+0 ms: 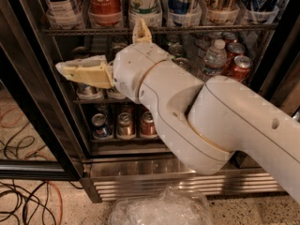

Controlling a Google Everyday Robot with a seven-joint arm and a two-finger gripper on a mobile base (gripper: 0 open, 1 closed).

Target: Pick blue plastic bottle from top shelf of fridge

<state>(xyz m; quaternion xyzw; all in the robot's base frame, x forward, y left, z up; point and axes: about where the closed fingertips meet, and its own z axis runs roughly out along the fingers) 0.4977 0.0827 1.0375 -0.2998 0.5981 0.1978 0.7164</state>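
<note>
- My tool (99, 45) is spread wide open, one finger poking left and the other pointing up, with nothing in it.
- It's sitting in front of the fridge's (136, 168) middle rack. The upper finger's tip lines up with the front edge of the top shelf (201, 29), but I can't tell if it's actually touching.
- The tea bottle (61, 1) I'm after is at the far left of the top shelf in its clear cup. It's up and left of the tool, and the tool isn't touching it.
- Right beside it is a Coke bottle (105, 1), then four more drinks, so six in that row.
- My own arm (211, 121) blocks a lot of the middle rack. A small water bottle (214, 57) and three red cans (240, 67) peek out on the right.
- Three cans (125, 124) show on the rack below.
- A crinkly plastic bag (161, 209) and some cables (18, 196) are on the floor.
</note>
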